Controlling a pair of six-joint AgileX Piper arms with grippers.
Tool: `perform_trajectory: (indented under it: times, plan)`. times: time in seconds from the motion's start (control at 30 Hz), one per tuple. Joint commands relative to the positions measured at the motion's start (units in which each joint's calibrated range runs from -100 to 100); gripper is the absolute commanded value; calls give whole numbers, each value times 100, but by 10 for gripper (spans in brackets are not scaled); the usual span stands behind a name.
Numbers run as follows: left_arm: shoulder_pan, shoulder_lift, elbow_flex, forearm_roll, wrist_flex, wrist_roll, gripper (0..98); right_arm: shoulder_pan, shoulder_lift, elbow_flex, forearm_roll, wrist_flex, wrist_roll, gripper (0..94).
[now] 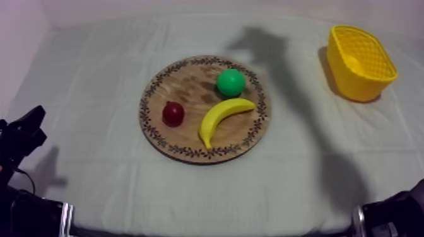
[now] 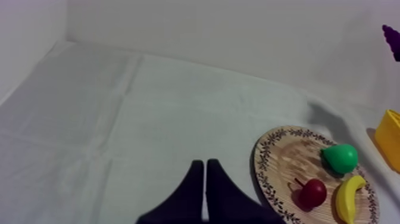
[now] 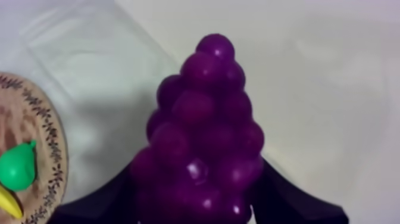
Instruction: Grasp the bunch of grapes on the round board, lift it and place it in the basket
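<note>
Three toy fruits sit on the round wooden board with the patterned rim [image 1: 189, 151] in the middle of your tabletop [image 1: 94, 75]: a green pear [image 1: 231, 82] at the far side, a small red fruit [image 1: 173, 113] at the left and a yellow banana [image 1: 224, 116] curving along the near right. The purple bunch of grapes [image 3: 202, 143] is off the board, pinched by your right jaws. In the right wrist view its broad end is seated between the two black fingers [image 3: 291, 199], one on each flank. Its long axis runs straight out from the wrist in line with them, so the narrow tip, a single grape, points away from the arm. You see it against bare grey-white cloth, with the board's rim, the pear and the end of the banana off to one side. From the left wrist view a purple scrap of the bunch shows up off the cloth, beyond the board and above the corner of the yellow lattice basket [image 2: 388, 137]. In the top view that basket stands upright at the far right of the tabletop, well apart from the board. Your left jaws are pressed together into a narrow wedge with nothing between them, over bare cloth just beside the board's rim. In the top view the left arm [image 1: 22, 135] sits low at the left edge.
</note>
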Motion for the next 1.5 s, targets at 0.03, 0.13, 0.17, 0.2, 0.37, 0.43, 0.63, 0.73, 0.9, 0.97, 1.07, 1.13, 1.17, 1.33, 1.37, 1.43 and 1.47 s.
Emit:
perform_trajectory:
  times: [0.03,0.13,0.17,0.2,0.37,0.43,0.63,0.73,0.9,0.97,1.07,1.13,1.17,1.33,1.37,1.43,1.47]
  plan:
    - [-3,0,-3,2,2,1,1,260,-230,380,111,-212,-324,200]
    - [-3,0,-3,2,2,1,1,497,-408,648,199,-431,-575,199]
    - [-3,0,-3,2,2,1,1,572,-457,736,224,-500,-655,199]
    - [-3,0,-3,2,2,1,1,645,-502,825,247,-571,-735,199]
    - [-3,0,-3,2,2,1,1,928,-672,1262,318,-826,-1088,191]
    - [-3,0,-3,2,2,1,1,1023,-713,1438,357,-915,-1236,187]
    - [-3,0,-3,2,2,1,1,1260,-763,2076,528,-1121,-1601,182]
    - [-3,0,-3,2,2,1,1,1361,-743,2442,550,-1147,-1624,186]
    - [-3,0,-3,2,2,1,1,1534,-672,2940,487,-1188,-1520,199]
    - [-3,0,-3,2,2,1,1,1581,-626,3089,439,-1196,-1437,215]
    - [-3,0,-3,2,2,1,1,1627,-538,3266,366,-1206,-1319,246]
    - [-3,0,-3,2,2,1,1,1647,-469,3364,321,-1223,-1249,264]
    - [-3,0,-3,2,2,1,1,1652,-431,3408,297,-1234,-1208,273]
    - [-3,0,-3,2,2,1,1,1640,-163,3553,247,-1277,-1082,400]
    - [-3,0,-3,2,2,1,1,1636,-100,3567,241,-1281,-1058,446]
    - [-3,0,-3,2,2,1,1,1627,21,3584,243,-1294,-1011,519]
    - [-3,0,-3,2,2,1,1,1625,75,3588,253,-1313,-996,547]
